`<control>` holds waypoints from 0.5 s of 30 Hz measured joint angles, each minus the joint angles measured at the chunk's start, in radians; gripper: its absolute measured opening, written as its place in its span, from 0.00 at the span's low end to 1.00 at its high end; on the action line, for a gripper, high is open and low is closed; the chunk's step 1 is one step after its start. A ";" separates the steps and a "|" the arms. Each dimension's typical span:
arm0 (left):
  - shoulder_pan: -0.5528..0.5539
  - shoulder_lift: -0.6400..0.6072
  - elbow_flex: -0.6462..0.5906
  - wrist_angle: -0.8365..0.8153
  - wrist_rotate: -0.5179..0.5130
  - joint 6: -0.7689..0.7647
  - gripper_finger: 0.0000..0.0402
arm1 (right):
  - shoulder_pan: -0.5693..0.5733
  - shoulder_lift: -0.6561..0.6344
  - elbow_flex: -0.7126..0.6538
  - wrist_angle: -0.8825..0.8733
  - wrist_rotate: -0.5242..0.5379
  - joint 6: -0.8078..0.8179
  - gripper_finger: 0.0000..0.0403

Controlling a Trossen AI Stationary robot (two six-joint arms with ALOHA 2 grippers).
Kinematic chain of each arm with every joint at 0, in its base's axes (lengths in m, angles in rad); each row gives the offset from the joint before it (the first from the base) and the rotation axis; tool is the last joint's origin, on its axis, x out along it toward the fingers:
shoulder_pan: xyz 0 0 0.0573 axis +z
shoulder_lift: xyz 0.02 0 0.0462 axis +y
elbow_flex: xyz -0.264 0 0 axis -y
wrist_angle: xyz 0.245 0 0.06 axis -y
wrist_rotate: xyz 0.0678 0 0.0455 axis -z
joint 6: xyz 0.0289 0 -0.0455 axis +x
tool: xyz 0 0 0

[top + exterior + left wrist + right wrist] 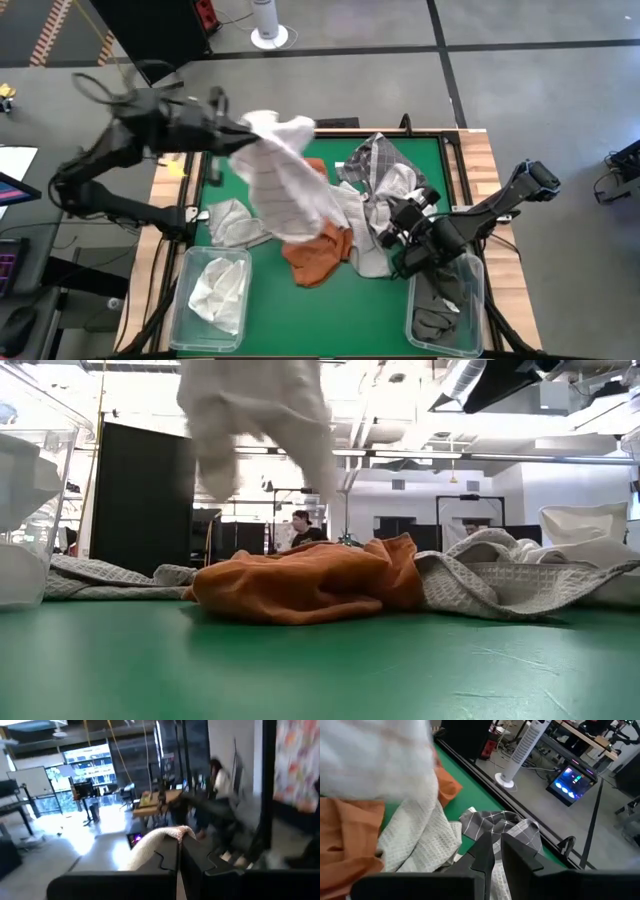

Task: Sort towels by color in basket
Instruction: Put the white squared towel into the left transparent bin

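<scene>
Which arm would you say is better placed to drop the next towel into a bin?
Left, probably: the left gripper already holds the white towel lifted above the pile, with the bin of white towels on its side.

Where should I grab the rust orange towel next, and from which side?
Judging by its pose, take the rust orange towel at its bunched hump, coming straight down from above. The low view shows it crumpled into a raised fold, while a pale waffle towel laps over one end, so avoid that end.
</scene>
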 joint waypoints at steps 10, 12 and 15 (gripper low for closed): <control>-0.001 -0.104 0.000 -0.142 0.185 -0.187 0.00 | -0.072 0.000 0.000 0.025 0.000 -0.009 0.18; -0.001 -0.104 0.000 -0.141 0.247 -0.217 0.00 | -0.084 0.000 0.000 0.025 0.000 -0.009 0.18; -0.001 -0.100 -0.001 -0.169 0.446 -0.230 0.00 | -0.101 0.000 0.000 0.027 0.000 -0.023 0.18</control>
